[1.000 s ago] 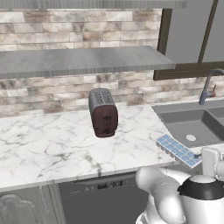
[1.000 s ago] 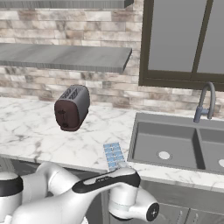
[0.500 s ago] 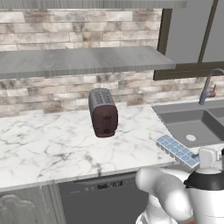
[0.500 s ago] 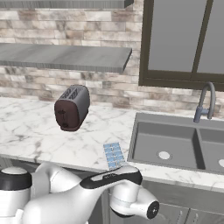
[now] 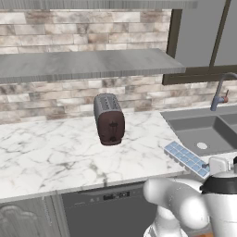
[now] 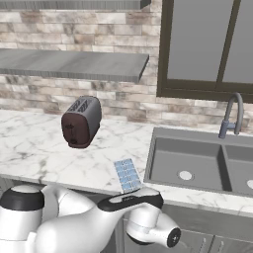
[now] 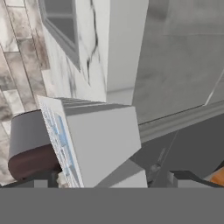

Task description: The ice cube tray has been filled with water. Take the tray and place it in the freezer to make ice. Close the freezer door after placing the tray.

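The ice cube tray (image 5: 186, 158) lies at the counter's front edge, just left of the sink, with one end over the edge. Its cells hold pale blue water (image 6: 127, 173). In the hand view the tray (image 7: 98, 144) looms close and rolled on its side, showing its white underside, with the blue cells (image 7: 60, 139) along its left. My gripper (image 7: 116, 179) is open. Its fingertips (image 7: 43, 180) rise on either side of the tray's near end without gripping it. The freezer and the freezer door are out of view.
A dark brown toaster (image 5: 109, 119) stands mid-counter, behind and left of the tray. The sink (image 6: 197, 160) with its faucet (image 6: 232, 116) lies to the right. A dishwasher front (image 5: 106, 208) sits below the marble counter (image 5: 51, 152). A shelf (image 5: 83, 65) runs above.
My arm has shifted slightly in front of the counter edge. The tray has shifted slightly back and to the left, and the gripper has stayed open.
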Available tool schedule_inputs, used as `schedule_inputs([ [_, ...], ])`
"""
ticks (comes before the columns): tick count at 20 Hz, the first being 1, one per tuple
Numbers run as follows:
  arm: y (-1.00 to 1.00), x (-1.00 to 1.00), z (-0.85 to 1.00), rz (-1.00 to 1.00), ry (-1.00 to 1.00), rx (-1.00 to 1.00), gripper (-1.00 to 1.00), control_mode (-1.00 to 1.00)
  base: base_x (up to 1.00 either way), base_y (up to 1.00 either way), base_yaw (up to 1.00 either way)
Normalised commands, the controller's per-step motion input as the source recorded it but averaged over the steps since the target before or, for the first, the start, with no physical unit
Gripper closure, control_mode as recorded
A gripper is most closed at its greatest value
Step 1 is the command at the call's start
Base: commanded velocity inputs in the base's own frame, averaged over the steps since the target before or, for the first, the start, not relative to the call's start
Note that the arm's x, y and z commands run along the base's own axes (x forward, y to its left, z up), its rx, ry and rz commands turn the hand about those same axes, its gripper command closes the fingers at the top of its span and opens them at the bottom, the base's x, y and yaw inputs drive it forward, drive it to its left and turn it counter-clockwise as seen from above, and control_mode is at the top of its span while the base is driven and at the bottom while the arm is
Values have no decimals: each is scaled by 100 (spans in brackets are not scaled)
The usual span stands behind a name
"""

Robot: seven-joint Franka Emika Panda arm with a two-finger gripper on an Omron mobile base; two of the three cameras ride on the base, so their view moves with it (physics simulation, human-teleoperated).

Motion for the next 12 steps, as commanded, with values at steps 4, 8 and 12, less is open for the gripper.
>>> schedule_inputs([
  [4, 0, 7, 0, 0, 0, 4, -100, -100, 0, 0, 0],
  [8, 0, 7, 0, 0, 0, 0, -100, -100, 0, 0, 0],
  [12, 0, 9, 0, 0, 0, 0, -100, -100, 0, 0, 0],
])
